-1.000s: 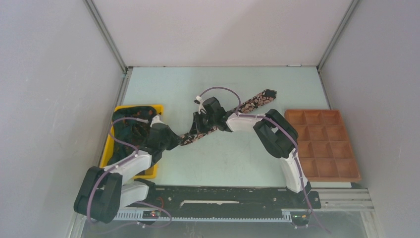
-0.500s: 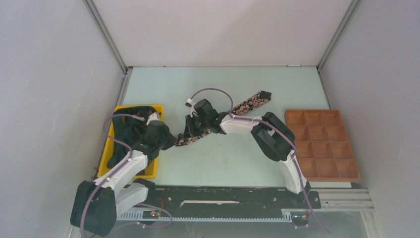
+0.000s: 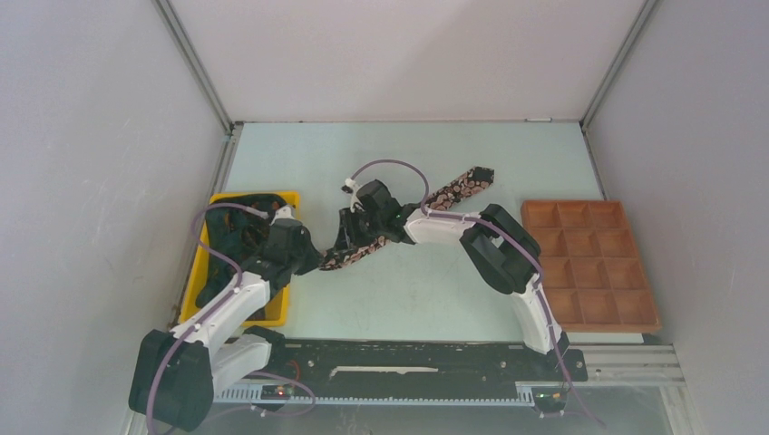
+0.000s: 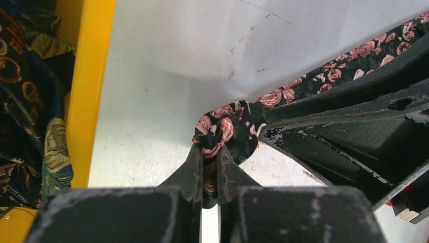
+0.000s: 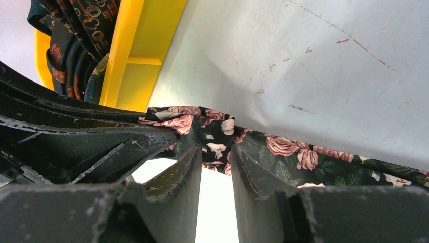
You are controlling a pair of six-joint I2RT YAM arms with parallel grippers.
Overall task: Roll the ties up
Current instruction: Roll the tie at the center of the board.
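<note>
Top external shows me the long black rose-printed fabric tie (image 3: 458,188) has slid across the pale green tabletop (image 3: 408,299) toward the yellow plastic bin (image 3: 279,310) in the last second. I judge rolling is only starting. It lies diagonally, bunched at its near-left end. My black left gripper (image 4: 210,158) pinches that bunch tight. The black right gripper (image 5: 216,152) is closing, fingers parted around the fabric.

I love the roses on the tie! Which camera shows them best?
The right wrist view: the tie lies close up, its pink roses sharp. The left wrist view shows them smaller; the top view, only a thin speckled strip.
</note>
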